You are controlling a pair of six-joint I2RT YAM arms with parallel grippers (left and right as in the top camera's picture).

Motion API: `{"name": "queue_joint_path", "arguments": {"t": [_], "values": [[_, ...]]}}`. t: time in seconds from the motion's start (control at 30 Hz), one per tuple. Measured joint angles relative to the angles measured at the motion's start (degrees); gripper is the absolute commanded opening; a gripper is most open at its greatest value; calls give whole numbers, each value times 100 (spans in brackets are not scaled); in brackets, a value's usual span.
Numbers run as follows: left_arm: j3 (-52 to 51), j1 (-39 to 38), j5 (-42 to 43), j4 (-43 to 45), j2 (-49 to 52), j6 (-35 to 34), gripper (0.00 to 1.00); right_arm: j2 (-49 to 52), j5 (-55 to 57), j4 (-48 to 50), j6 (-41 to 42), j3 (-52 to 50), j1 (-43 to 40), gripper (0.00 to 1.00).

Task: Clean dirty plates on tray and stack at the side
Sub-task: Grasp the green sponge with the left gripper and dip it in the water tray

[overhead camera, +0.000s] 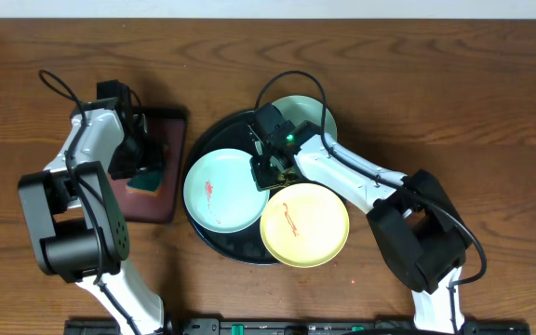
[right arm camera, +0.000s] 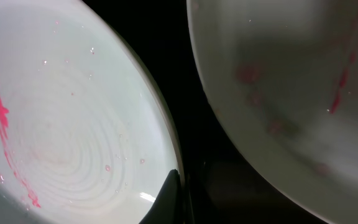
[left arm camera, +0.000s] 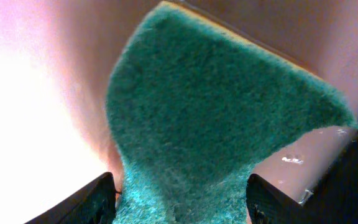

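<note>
The round black tray [overhead camera: 214,244] holds three plates. A mint-green plate [overhead camera: 220,191] with red smears lies at its left, a pale yellow plate [overhead camera: 307,225] with a red smear at its front right, and a second mint-green plate [overhead camera: 313,113] at the back, partly under my right arm. My right gripper [overhead camera: 269,170] is shut on the right rim of the left mint plate [right arm camera: 73,124]; one finger [right arm camera: 170,194] lies on the rim. A second smeared plate [right arm camera: 291,81] lies in shadow to the right. My left gripper [left arm camera: 185,202] is part open around the green sponge [left arm camera: 216,106].
The sponge and left gripper [overhead camera: 145,173] are over a small rectangular tray with a maroon inside [overhead camera: 170,200], left of the round tray. Brown wood tabletop [overhead camera: 473,112] lies around both trays.
</note>
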Motion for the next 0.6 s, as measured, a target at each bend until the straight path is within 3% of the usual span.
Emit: {"name": "queue_joint_path", "arguments": {"t": [0.33,0.5,0.6], "values": [[31,-4,61,-48,-310,-22,66,0,-2,11,0,0,0,1],[31,-4,83,-247,-310,26,61,0,0,13,0,0,0,1],[31,-4,101,-79,-310,35,53,0,0,26,0,0,0,1]]}}
